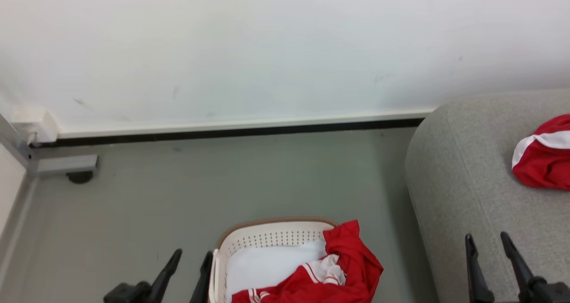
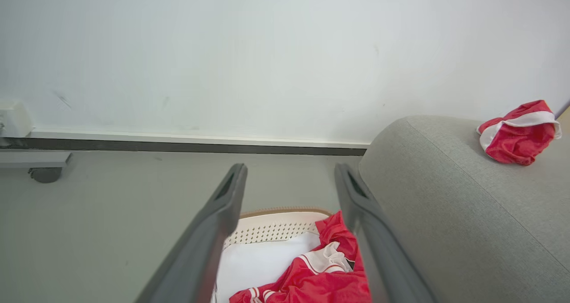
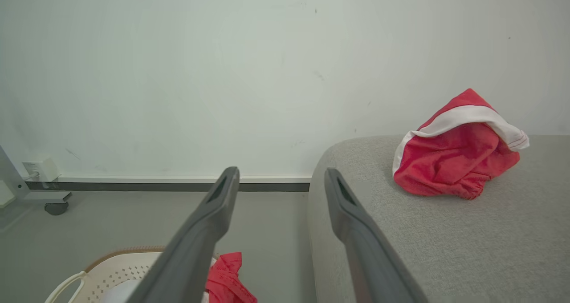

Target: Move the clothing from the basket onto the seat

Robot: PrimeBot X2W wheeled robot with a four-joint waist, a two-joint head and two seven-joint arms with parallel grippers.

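The basket (image 1: 267, 237) and the clothing (image 1: 354, 267) in it are running off the head view's bottom edge. At its right edge the garment (image 1: 541, 165) on the seat (image 1: 458, 183) is being cut off. In the right wrist view, the right pincer (image 3: 280, 174) is hiding much of the basket behind one finger.

Two red garments (image 1: 356, 263) (image 1: 543, 165); one basket (image 1: 267, 237); one grey seat (image 1: 467, 183); one white pad (image 1: 267, 267); two grippers (image 1: 193, 252) (image 1: 485, 236).

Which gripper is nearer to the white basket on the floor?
Left. The left gripper hangs open just left of the basket, close to its wall. The right gripper, also open, is well apart to the right, at the grey seat.
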